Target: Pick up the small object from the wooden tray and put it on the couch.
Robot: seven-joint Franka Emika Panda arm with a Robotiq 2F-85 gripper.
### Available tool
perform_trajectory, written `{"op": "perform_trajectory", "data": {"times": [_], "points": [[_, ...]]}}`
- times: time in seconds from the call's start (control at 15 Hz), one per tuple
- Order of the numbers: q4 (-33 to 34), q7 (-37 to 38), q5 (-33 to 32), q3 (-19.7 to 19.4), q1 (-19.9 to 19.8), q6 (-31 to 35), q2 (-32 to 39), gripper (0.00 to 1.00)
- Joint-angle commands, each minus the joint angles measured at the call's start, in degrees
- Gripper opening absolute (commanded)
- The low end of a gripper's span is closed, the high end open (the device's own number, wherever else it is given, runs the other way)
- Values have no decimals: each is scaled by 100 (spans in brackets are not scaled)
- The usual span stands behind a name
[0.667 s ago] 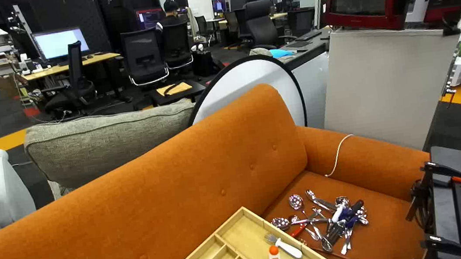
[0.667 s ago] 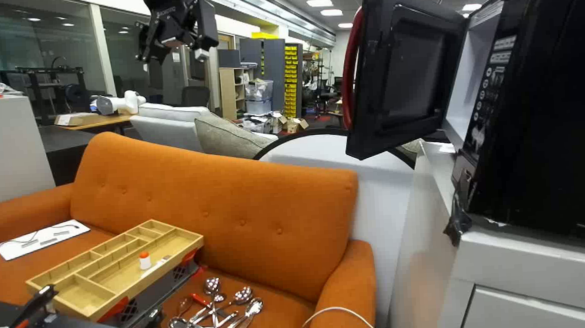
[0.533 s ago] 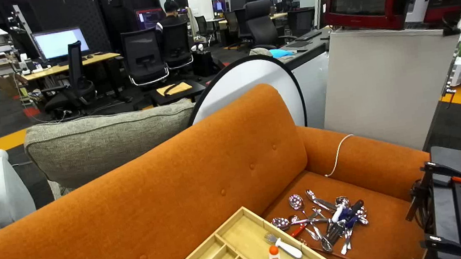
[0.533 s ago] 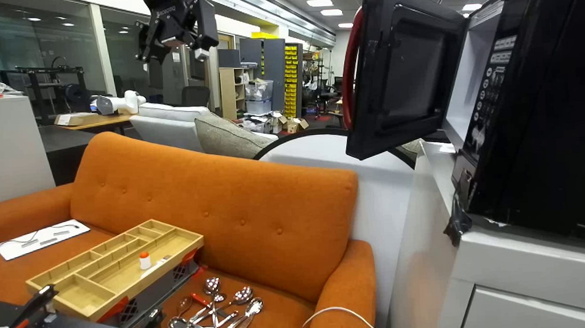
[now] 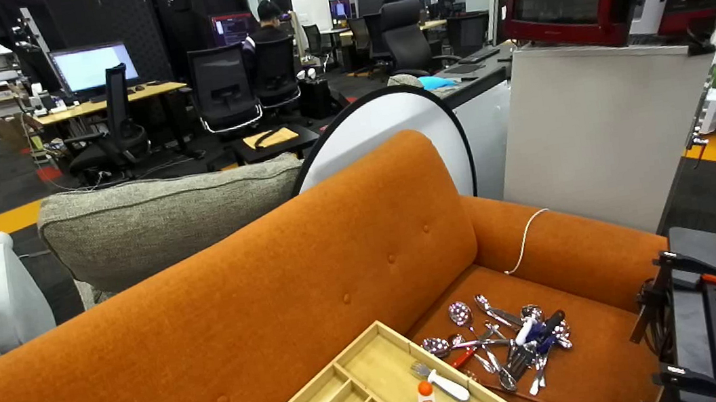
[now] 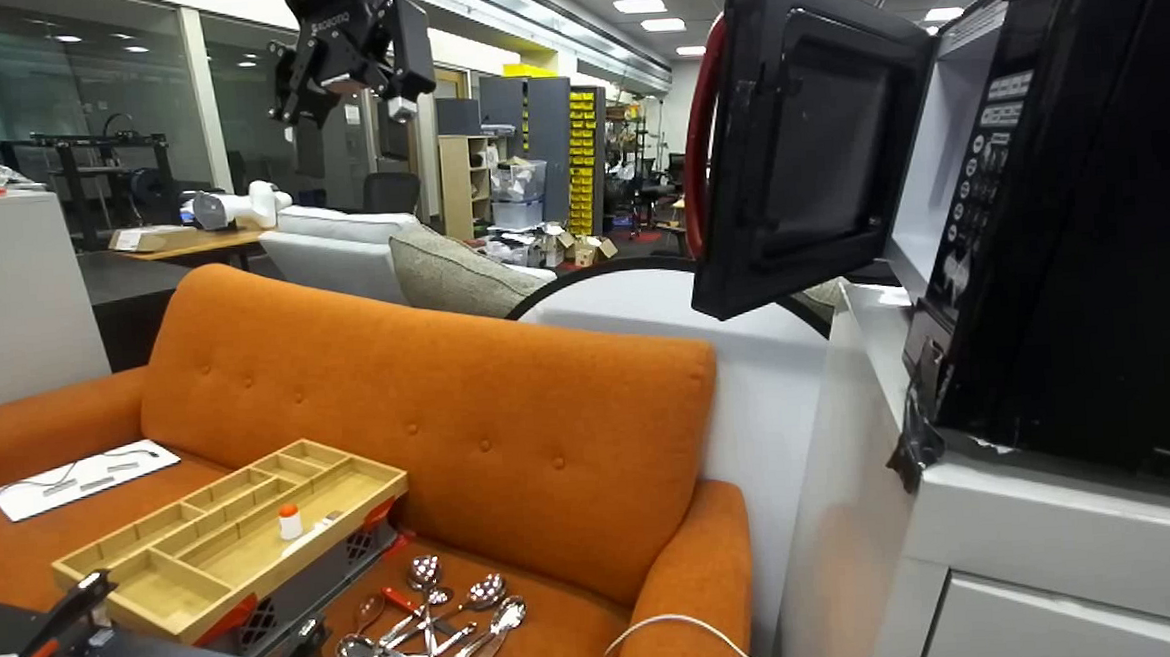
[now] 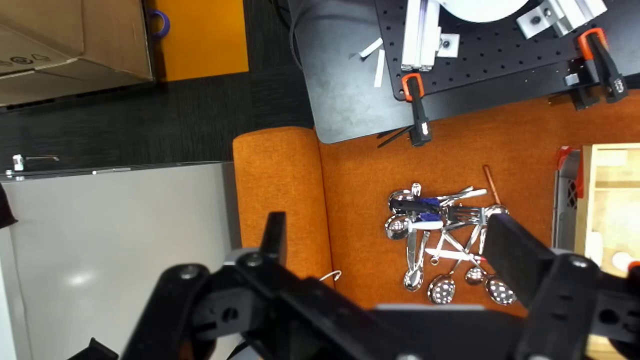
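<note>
High above the couch (image 6: 417, 377), the claw (image 7: 387, 222) has its fingers spread wide, with nothing held. Well apart from it, the small orange-capped bottle (image 5: 427, 399) stands upright in the wooden tray (image 5: 369, 357), in its large long compartment. The white-handled fork (image 5: 447, 384) lies just beside it, so an ill-aligned descent could pinch both or knock the bottle flat. Gripping only the cap might work it loose. A finger coming down off-centre could strike a tray wall and shift the tray on the grey crate (image 6: 308, 586) beneath. At release, the seat's likely give, or the scattered utensils (image 7: 426, 225), could topple the bottle.
</note>
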Motion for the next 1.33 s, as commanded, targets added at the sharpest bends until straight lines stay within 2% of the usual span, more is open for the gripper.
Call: {"op": "perform_trajectory", "data": {"times": [0.0, 0.33, 0.53, 0.6, 0.67, 1.27], "points": [[-27, -321, 313, -78, 408, 183, -80, 100], [-99, -600, 449, 331, 1183, 906, 106, 100], [-80, -417, 429, 605, 1443, 1581, 356, 100], [-77, -334, 409, 671, 1456, 1825, 438, 100], [-109, -331, 484, 685, 1423, 1567, 329, 100], [-117, -260, 551, 704, 1435, 1936, 446, 100]]}}
